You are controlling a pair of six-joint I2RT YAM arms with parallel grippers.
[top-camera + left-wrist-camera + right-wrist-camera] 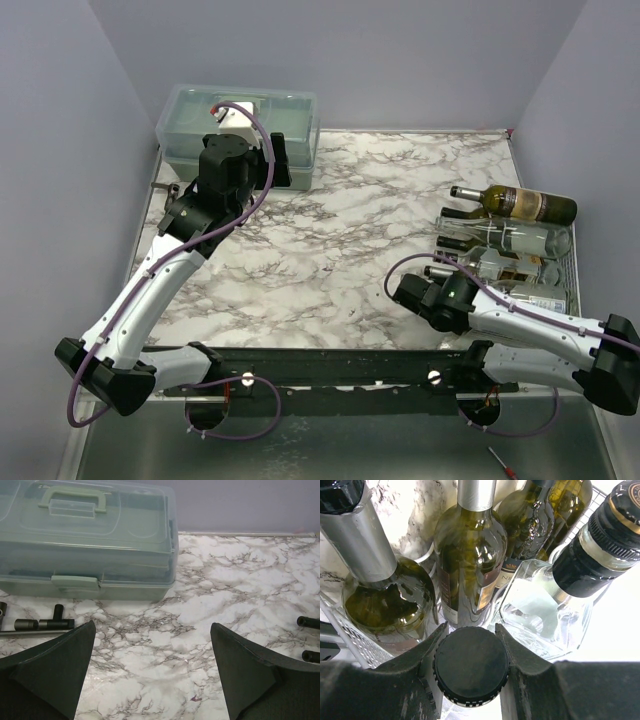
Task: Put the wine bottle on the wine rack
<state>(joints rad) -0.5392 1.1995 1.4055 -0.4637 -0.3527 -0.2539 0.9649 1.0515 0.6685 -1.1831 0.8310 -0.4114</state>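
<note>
My right gripper (440,285) (471,626) is shut on the black screw cap (471,667) of a clear wine bottle (500,268), at the neck end, left of the white wire wine rack (572,272). The bottle lies among several others on the rack: a dark one (515,203) at the far side, and green and clear ones (465,545) ahead in the right wrist view, where the rack's wire grid (357,640) shows at the lower left. My left gripper (245,165) (152,625) is open and empty over bare marble, far from the rack.
A translucent grey-green toolbox (240,125) (85,540) stands at the back left, just beyond my left gripper. A black metal tool (40,625) lies on the marble table (340,230) beside it. A red-handled screwdriver (500,462) lies below the table's near edge.
</note>
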